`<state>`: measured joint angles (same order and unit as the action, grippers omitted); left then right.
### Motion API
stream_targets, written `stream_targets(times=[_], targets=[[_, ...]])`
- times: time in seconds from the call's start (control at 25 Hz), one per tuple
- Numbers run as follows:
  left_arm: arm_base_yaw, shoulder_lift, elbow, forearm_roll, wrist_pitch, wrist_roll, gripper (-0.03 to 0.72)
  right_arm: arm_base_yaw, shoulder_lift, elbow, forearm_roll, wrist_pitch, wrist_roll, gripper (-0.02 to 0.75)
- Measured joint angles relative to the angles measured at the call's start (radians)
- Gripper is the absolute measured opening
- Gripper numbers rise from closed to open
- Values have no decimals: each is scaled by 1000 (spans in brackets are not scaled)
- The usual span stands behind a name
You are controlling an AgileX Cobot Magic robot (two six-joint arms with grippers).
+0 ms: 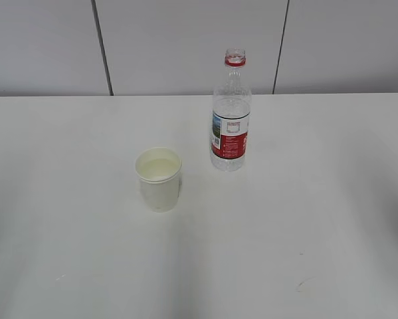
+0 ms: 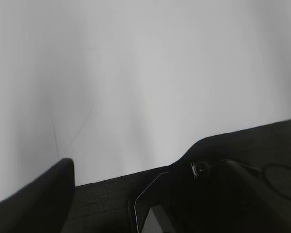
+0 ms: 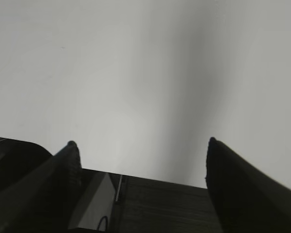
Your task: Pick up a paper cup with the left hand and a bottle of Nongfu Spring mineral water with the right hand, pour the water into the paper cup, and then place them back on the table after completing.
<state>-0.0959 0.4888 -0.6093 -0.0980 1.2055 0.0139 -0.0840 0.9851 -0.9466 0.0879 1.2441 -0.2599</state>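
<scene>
A: What does the exterior view show?
B: The bottle [image 1: 230, 113] stands upright on the table [image 1: 318, 212], long axis vertical, uncapped mouth up, clear with a red label. The paper cup [image 1: 159, 178] stands upright just left of it and nearer the camera, apart from it, pale liquid inside. Neither hand appears there.
A: The left wrist view?
B: Only one finger of the left hand [image 2: 33, 199] over bare table; its fingers stand apart, holding nothing.
A: The right wrist view?
B: The right hand [image 3: 141, 145] has its fingers spread wide, empty; no bottle or cup in sight.
</scene>
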Motion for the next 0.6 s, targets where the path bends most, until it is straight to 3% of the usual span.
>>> stream_targets(times=[0.2,0.6], targets=[[0,-95,41,16,-24,-44,553,0,-145,141,-88,-60,2,592],[0,-173,85,26,-111,-55,508,0,-425,398,-56,-134,25,590]])
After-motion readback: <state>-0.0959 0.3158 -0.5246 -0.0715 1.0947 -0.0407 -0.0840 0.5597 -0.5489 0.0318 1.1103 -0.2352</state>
